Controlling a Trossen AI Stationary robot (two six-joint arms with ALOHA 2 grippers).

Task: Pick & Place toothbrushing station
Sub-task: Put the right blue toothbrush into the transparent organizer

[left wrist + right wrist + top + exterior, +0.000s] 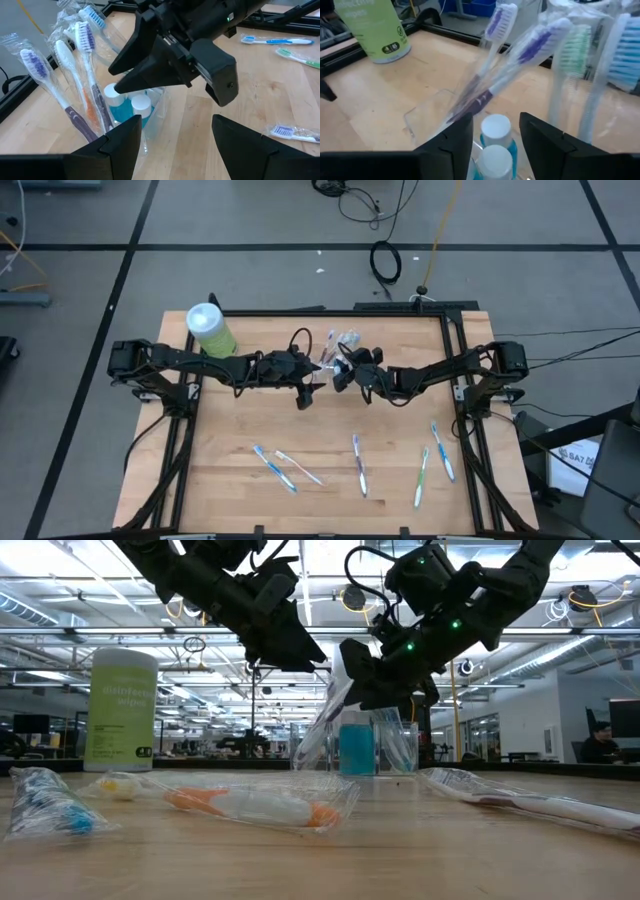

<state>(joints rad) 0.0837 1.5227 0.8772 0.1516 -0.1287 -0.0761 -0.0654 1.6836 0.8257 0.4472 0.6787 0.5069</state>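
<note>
Our right claw (495, 132), fingers apart, straddles the clear cup (427, 120); we judge its wrapped toothbrushes (520, 55) light, slippery, best gripped mid-handle.

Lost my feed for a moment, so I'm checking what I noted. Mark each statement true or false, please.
1. The clear cup already holds toothbrushes. True.
2. No toothbrushes are left lying on the table. False: several lie along its near side, like the blue toothbrush.
3. The green bottle stands upright near the left arm. True.
4. The right gripper is parked far from the cup. False: it is right over the cup, its fingers open.
5. The left gripper is open. True.
</note>
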